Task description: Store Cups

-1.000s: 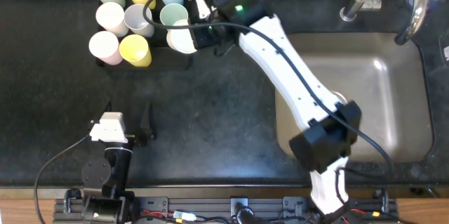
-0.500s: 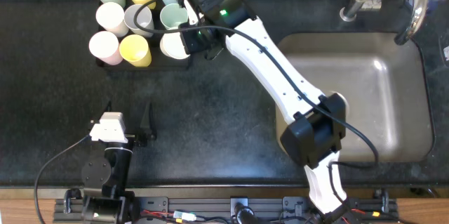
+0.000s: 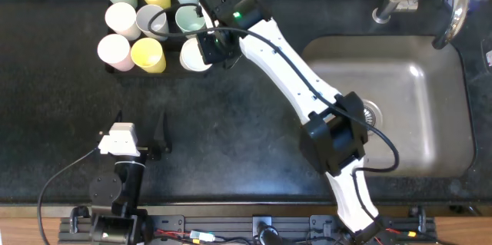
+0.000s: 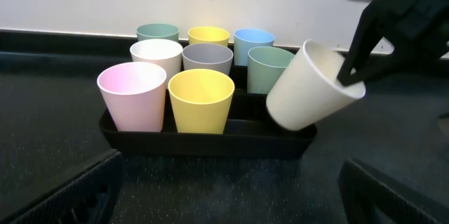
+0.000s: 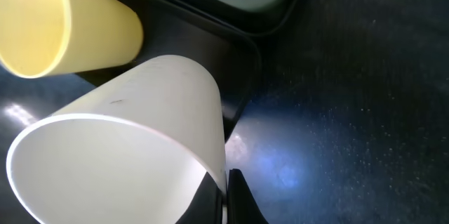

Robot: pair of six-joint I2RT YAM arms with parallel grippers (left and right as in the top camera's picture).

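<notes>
Eight cups [image 3: 151, 21] in tray [image 4: 210, 143], counter [image 3: 231, 137] back-left; tilted cup [image 3: 194, 54] at tray's front-right corner; sink [image 3: 415, 99] right.

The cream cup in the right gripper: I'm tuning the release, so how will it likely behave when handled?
Probably light and fairly stiff: the right gripper holds the cream cup by its rim alone, unbuckled. It hangs tilted over the tray, so it may tip if released so. Round and tapered, it would probably roll in an arc.

Right arm [image 3: 290, 72] — white links, black joints, green light, black cable; left arm [image 3: 115, 187] black, white block behind the black left claw [image 3: 141, 126].
</notes>
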